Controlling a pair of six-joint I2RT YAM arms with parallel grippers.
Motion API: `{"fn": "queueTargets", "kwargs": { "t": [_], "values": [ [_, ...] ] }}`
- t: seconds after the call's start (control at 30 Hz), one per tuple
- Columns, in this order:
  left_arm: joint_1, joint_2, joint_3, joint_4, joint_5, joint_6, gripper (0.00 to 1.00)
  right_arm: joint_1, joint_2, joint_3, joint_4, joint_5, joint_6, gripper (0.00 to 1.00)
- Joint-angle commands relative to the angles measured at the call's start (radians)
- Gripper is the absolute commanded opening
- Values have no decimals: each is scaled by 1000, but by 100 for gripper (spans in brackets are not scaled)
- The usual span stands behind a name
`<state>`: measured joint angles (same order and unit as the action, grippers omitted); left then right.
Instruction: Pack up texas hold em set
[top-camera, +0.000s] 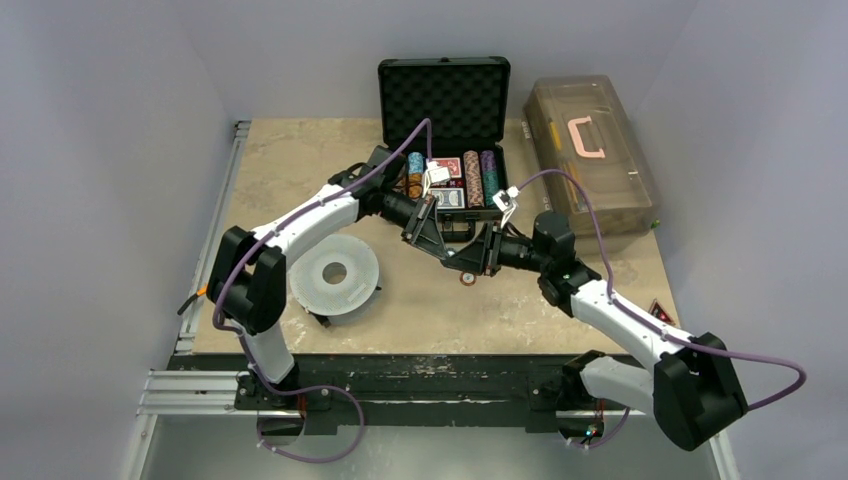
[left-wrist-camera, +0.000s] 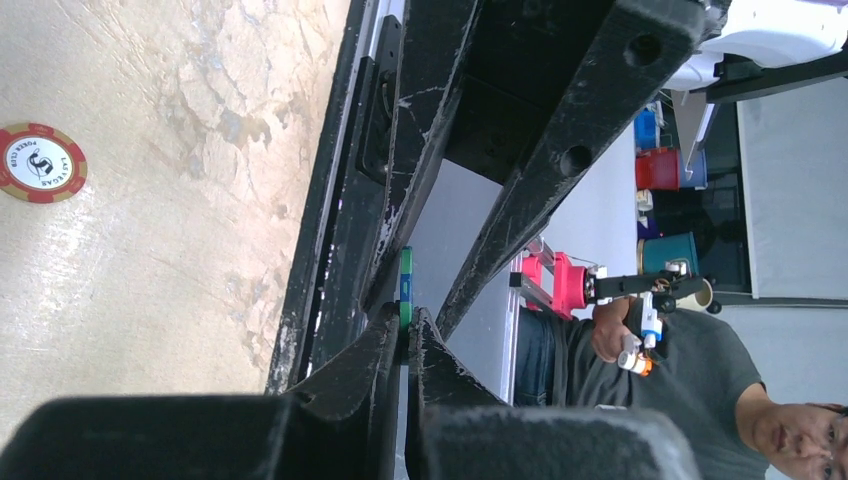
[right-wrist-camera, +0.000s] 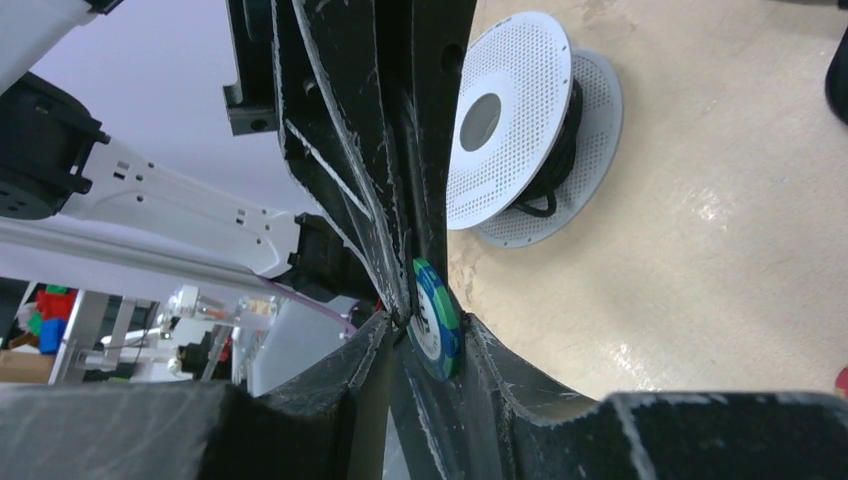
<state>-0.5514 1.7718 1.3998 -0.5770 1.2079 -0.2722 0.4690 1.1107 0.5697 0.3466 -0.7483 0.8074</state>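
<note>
Hold left gripper (left-wrist-camera: 405, 325) pinched on green chip (right-wrist-camera: 435, 320) at 6 o'clock off the briefcase (top-camera: 445, 95) till right gripper (right-wrist-camera: 428, 330), fingers narrow around it, firmness can't tell, bites square.

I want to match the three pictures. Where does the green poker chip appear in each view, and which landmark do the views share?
Top external: not discernible, hidden where the left gripper and right gripper meet, in front of the black case.
Left wrist: the green chip stands edge-on, pinched in the jaws, low centre.
Right wrist: low centre, its face showing between the jaws.
Shared landmark: the beige table, in all three views.
</note>
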Motion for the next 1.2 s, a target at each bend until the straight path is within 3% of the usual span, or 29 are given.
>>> {"fn": "queueTargets", "kwargs": {
  "t": [0.0, 0.17, 0.47, 0.6, 0.67, 0.7, 0.87, 0.93, 0.97, 1.07, 1.17],
  "values": [
    [-5, -47, 0, 40, 44, 27, 0, -6, -27, -36, 84, -57, 38, 30],
    [-4, -49, 2, 31, 53, 37, 0, -31, -58, -58, 114, -71, 71, 33],
    [-14, -49, 2, 29, 71, 46, 0, -55, -56, -77, 218, -88, 142, 31],
    [-20, -47, 3, 25, 74, 52, 0, -55, -48, -68, 220, -92, 141, 22],
    [-19, -51, 4, 21, 76, 55, 0, -55, -45, -66, 217, -89, 140, 9],
    [-19, -55, 6, 14, 73, 59, 5, -55, -45, -63, 208, -84, 136, 0],
    [-4, -145, 9, -37, -68, 96, 45, -55, -101, -15, -38, 58, 13, 0],
    [40, -218, -26, 6, -206, 59, 82, -55, -138, 38, -219, 230, -61, 0],
    [63, -258, -51, 24, -299, 38, 90, -55, -148, 68, -314, 329, -83, 0],
    [134, -380, -131, 106, -580, -36, 94, -54, -129, 152, -466, 531, -102, 0],
    [145, -480, -176, 108, -837, -13, 94, -53, -37, 259, -547, 585, -121, 0]
  ]
}}
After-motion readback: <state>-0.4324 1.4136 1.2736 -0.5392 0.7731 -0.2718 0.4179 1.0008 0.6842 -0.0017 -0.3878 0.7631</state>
